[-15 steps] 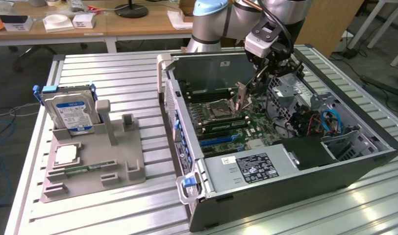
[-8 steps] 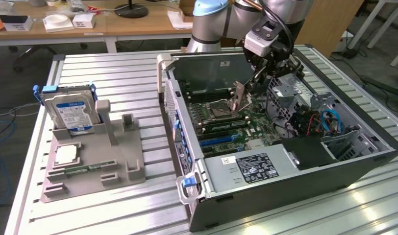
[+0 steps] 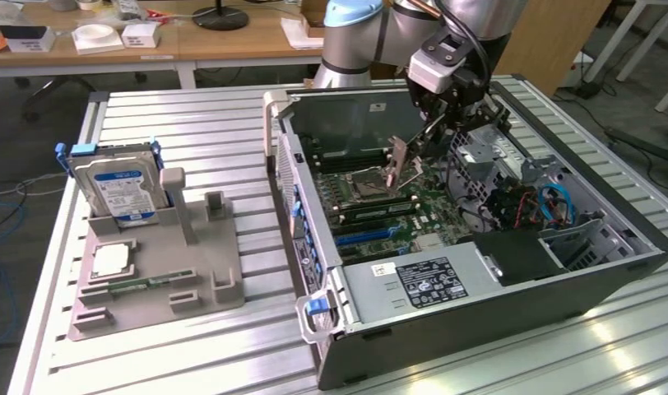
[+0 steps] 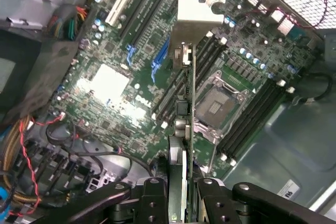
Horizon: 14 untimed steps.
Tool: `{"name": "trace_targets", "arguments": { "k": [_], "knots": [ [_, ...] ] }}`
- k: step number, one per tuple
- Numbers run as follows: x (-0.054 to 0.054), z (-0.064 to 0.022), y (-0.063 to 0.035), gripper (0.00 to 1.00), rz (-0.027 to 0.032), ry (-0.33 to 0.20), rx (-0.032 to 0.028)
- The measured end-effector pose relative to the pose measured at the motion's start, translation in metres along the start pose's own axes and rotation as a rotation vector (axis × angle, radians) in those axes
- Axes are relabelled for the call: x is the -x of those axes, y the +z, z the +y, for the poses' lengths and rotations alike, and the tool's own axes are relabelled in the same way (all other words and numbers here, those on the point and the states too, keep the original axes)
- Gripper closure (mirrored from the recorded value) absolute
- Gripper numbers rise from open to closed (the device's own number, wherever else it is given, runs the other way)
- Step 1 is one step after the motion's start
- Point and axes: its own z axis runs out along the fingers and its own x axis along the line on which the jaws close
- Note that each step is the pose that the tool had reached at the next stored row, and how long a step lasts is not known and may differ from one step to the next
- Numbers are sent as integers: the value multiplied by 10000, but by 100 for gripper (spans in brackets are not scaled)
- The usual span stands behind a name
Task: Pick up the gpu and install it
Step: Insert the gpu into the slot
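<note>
gpu, edge-on, above motherboard

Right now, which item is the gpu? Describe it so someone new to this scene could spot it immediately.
Start at the open computer case on the slatted table. Over its motherboard, the gripper clamps the gpu, a thin card held edge-on. Unlike the memory sticks seated in their slots, it hangs in the air and carries a silver bracket at one end.

Matt black fingers clamp the gpu with its dull silver metal bracket.
</note>
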Motion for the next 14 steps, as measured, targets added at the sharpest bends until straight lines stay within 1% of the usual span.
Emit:
{"name": "trace_targets", "arguments": {
  "k": [1, 3, 4, 6, 7, 9, 10, 11, 12, 14],
  "knots": [
    [0, 0, 1, 73, 97, -1, 71],
    [0, 1, 0, 73, 388, -37, 267],
    [0, 1, 0, 73, 551, -59, 372],
    [0, 1, 0, 73, 847, -105, 569],
    [0, 1, 0, 73, 978, -127, 662],
    [0, 1, 1, 73, 1198, -166, 848],
    [0, 0, 1, 73, 1259, -192, 928],
    [1, -1, 1, 73, 1297, -219, 1000],
    [3, -1, 1, 73, 1314, -244, 1047],
    [6, -2, 1, 73, 1299, -256, 1099]
  ]
}}
